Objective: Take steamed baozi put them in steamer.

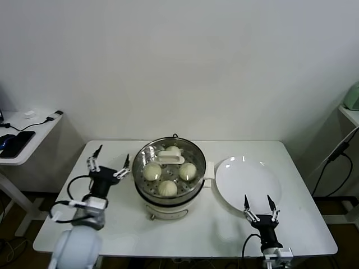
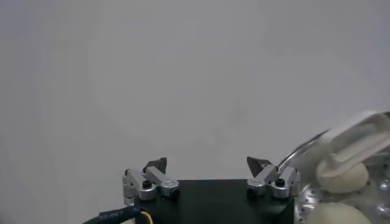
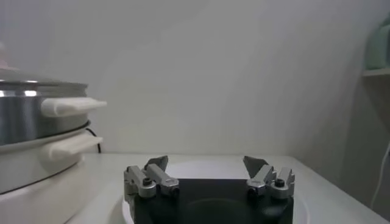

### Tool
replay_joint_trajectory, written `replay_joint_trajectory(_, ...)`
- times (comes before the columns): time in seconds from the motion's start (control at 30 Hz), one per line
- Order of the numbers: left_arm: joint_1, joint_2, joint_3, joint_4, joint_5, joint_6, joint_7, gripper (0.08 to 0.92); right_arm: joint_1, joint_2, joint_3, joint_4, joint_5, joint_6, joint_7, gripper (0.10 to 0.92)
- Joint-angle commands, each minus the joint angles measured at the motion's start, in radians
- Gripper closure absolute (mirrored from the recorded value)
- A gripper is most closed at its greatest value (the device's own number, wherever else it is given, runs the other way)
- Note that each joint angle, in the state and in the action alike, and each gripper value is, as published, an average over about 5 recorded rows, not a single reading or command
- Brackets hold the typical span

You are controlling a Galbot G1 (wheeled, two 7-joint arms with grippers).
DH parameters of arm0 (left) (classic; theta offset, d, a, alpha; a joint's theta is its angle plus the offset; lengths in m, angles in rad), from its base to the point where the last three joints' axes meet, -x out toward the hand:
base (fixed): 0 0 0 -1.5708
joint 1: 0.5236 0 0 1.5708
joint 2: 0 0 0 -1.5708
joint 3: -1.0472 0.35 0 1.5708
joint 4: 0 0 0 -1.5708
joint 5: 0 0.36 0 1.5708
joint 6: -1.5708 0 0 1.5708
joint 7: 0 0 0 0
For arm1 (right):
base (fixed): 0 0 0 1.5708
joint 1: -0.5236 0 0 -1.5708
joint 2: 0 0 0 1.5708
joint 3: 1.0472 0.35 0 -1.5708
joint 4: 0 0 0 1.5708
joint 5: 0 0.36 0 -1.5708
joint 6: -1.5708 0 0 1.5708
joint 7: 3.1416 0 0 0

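Four steamed baozi (image 1: 168, 176) lie inside the steamer (image 1: 193, 193), resting on its perforated tray around a small whitish lid handle (image 1: 169, 158) that sits across the middle of the clear glass lid (image 1: 147, 152) covering the pot. One bun lies toward the robot, one to each side, and one at the far side, partly hidden behind the handle. The steamer stands at the middle of the white table (image 1: 112, 224), between the two grippers. The left gripper (image 1: 111, 162) hangs just beside the pot's left wall, its fingers spread wide, holding nothing and touching nothing; the nearer fingertip stands close to the steel rim but apart from it. In the left wrist view the same gripper (image 2: 207, 163) shows both fingertips well apart with only bare wall between them, and two buns under the lid sit off to one side of the fingers. The right gripper (image 1: 258, 203) hovers over the near edge of the flat white plate (image 1: 247, 179), fingers wide and empty, well apart from the steamer.
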Motion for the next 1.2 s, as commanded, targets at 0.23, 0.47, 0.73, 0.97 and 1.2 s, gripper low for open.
replay_joint_trajectory(0.23,0.136,0.098,-0.192,0.388,-0.716,-0.394,0.055,0.177,0.005,-0.007,0.008,-0.028,0.055,0.029,0.007,0.203)
replay_joint_trajectory(0.47,0.127,0.078,-0.148,0.484,-0.641,-0.466,0.066,0.177,0.006,-0.007,0.015,-0.034,0.067,0.026,0.006,0.203)
replay_joint_trajectory(0.73,0.13,0.048,-0.115,0.481,-0.589,-0.495,0.063,0.177,0.009,-0.006,0.008,-0.042,0.068,0.015,-0.003,0.202)
replay_joint_trajectory(0.97,0.142,0.039,-0.1,0.44,-0.585,-0.504,0.062,0.177,0.005,-0.008,0.007,-0.038,0.069,0.012,-0.006,0.203)
replay_joint_trajectory(1.2,0.142,0.04,-0.093,0.426,-0.588,-0.501,0.063,0.177,0.007,-0.009,0.015,-0.04,0.077,0.014,-0.009,0.203)
